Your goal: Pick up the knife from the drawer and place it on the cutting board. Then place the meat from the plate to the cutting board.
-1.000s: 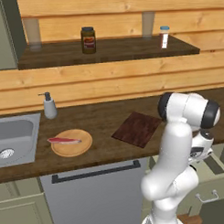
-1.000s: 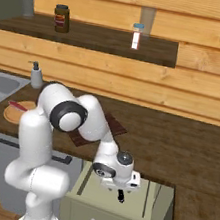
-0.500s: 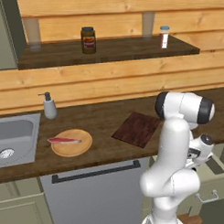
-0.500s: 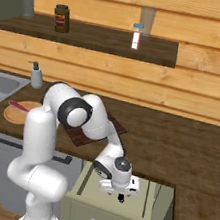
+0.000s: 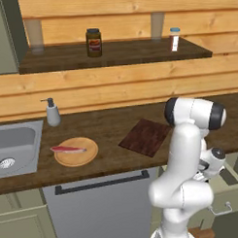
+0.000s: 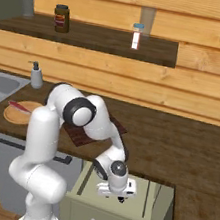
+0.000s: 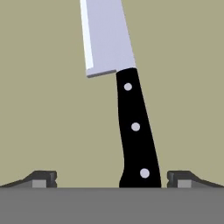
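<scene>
smooth metal knife blade, matt dark wooden cutting board

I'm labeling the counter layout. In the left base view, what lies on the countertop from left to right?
Sink → soap dispenser → plate holding the meat → cutting board.

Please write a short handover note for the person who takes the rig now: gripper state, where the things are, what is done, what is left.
Gripper: open, down inside the open pale grey-green drawer, fingertips either side of the black handle of the small silver-bladed knife, not closed on it.
Knife: lying flat on the drawer floor.
Dark reddish-brown rectangular cutting board: on the counter, nothing on it.
Red-pink slab of meat: on the round tan wooden plate, beside the sink.
Done: drawer opened, gripper lined up.
Left: grasp knife, put it on board, then move meat.
</scene>
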{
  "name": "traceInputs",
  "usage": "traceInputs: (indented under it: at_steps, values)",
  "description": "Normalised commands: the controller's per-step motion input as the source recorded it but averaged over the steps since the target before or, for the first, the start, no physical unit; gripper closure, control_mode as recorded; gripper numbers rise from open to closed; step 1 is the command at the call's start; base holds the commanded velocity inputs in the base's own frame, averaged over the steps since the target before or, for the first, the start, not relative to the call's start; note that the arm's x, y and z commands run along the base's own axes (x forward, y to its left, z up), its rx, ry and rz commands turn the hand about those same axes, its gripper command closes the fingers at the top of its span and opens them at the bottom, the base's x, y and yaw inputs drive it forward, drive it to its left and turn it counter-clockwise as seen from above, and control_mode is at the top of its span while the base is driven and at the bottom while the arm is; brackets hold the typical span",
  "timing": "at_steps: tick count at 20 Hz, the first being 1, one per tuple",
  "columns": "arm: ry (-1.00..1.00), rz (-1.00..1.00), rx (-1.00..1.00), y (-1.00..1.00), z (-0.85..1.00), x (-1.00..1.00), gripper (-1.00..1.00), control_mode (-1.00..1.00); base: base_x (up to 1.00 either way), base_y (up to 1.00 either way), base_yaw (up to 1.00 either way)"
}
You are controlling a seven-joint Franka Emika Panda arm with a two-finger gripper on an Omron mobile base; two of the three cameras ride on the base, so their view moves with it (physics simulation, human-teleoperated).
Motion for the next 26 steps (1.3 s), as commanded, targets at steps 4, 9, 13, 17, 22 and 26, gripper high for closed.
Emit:
traceInputs:
  at_steps: [4, 9, 13, 17, 22, 26]
  values:
    - [0.0, 0.05, 0.02, 0.0, -0.07, 0.0, -1.0, -1.0, 0.0, 0.0, 0.0]
    - [0.0, 0.06, 0.05, 0.0, -0.05, 0.0, -1.0, -1.0, 0.0, 0.0, 0.0]
    - [0.0, 0.05, 0.05, -0.09, 0.0, 0.0, -1.0, -1.0, 0.0, 0.0, 0.0]
    - [0.01, 0.02, 0.07, -0.15, -0.09, 0.22, 1.0, -1.0, 0.0, 0.0, 0.0]
    - [0.11, 0.06, 0.1, 0.0, -0.27, 0.25, 1.0, -1.0, 0.0, 0.0, 0.0]
    - [0.11, 0.04, 0.07, 0.0, -0.46, 0.14, 1.0, -1.0, 0.0, 0.0, 0.0]
